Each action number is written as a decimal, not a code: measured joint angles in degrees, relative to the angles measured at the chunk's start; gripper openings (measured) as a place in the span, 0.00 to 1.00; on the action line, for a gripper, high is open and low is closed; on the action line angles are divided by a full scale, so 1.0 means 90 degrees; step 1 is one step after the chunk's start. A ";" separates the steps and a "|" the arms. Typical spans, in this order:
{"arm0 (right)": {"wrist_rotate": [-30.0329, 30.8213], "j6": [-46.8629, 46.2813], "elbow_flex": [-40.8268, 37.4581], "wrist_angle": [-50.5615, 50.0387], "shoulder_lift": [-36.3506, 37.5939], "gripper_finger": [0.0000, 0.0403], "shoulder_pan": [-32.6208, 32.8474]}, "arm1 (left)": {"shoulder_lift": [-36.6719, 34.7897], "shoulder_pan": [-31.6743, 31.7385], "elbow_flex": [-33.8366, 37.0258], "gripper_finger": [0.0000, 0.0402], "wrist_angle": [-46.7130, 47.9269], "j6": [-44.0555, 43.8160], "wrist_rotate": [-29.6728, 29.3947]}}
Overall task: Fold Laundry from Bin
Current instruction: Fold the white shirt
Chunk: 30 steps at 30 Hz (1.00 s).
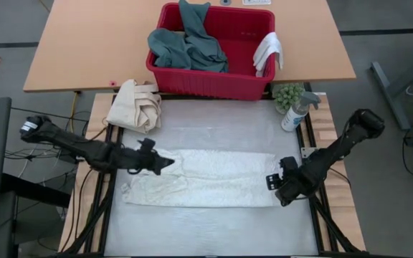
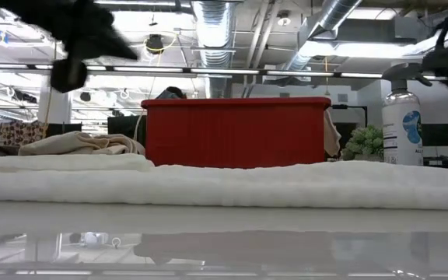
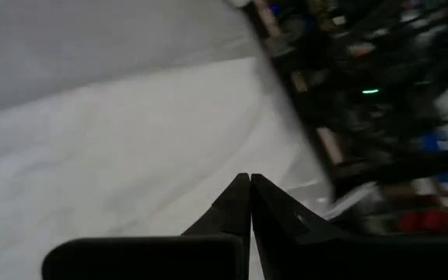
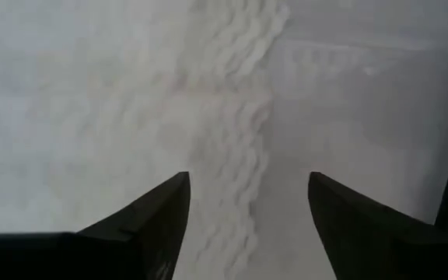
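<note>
White towel (image 1: 214, 179) (one), two tools, spread.

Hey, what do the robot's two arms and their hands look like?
Both arms are dark, near-black, slim and jointed. The left hand ends in two tapered, wedge-shaped black fingers; the right hand has the same matte black fingers. Some white markings are visible.

White towel (image 1: 214, 178), red bin (image 1: 210, 51), pale bench (image 1: 214, 229)

The towel is white with a nubbly woven texture; the bin is solid red, holding a teal-green garment (image 1: 188, 44) and a small white cloth (image 1: 267, 51). A cream canvas bundle (image 1: 135, 104) lies beside it, across from a white spray bottle (image 1: 295, 112) with blue label and a green plant (image 1: 287, 94).
</note>
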State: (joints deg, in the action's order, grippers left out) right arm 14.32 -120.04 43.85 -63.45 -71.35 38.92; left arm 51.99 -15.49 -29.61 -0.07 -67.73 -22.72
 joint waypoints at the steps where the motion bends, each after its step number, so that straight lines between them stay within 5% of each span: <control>1: 0.0016 0.0031 -0.0104 0.0020 0.0067 0.72 -0.0056 | 0.0146 0.0142 -0.0002 0.00 -0.0395 0.0132 0.0196; 9: 0.0086 0.0705 -0.0900 0.1111 0.0356 0.72 -0.0540 | 0.2415 0.1152 -0.0869 0.00 -0.2384 0.0968 0.1571; 15: 0.0105 0.0740 -0.1046 0.1179 0.0349 0.72 -0.0688 | 0.4487 0.1358 -0.2676 0.00 -0.2337 0.1971 0.2954; 30: 0.0329 0.0844 -0.1042 0.1499 0.0349 0.72 -0.0663 | 0.8333 0.1275 -0.6386 0.00 -0.2097 0.2831 0.4420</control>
State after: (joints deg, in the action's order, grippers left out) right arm 17.28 -112.44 34.48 -49.96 -68.20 32.95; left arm 126.99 -4.02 -87.09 -18.94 -42.25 17.06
